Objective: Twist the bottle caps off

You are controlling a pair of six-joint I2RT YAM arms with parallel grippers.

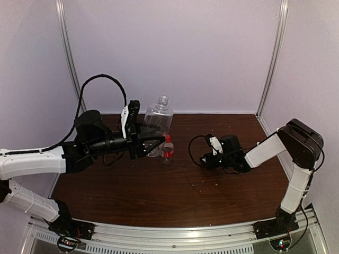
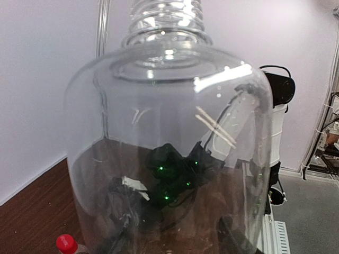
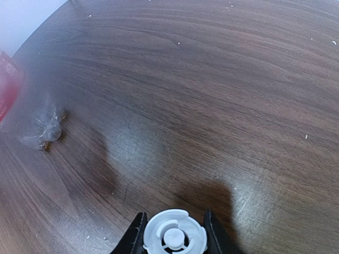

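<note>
- The white cap (image 3: 175,238) is sitting pinched between the right jaws, with its hollow, ringed underside facing the wrist camera
- The right jaws are standing narrow, pressing on the white cap from both sides, low over the worktop (image 3: 212,106) and well apart from both bottles, to their right
- The red cap (image 2: 67,243) is sitting on the small bottle (image 1: 168,153), which is standing upright on the worktop just beside the tall bottle (image 1: 158,117), at its right and nearer side
- The tall bottle is held nearly upright, its threaded neck (image 2: 167,18) showing exposed at the top
- The left jaws are reaching in from the left and clasping the tall bottle's lower body, about half spread
- I cannot tell whether the tall bottle's base is touching the worktop
- The right arm (image 1: 265,151) is showing, warped, through the tall bottle's clear wall in the left wrist view
- The small bottle's red label and clear base are showing blurred at the left edge of the right wrist view
- Pale specks are lying scattered over the dark wood
</note>
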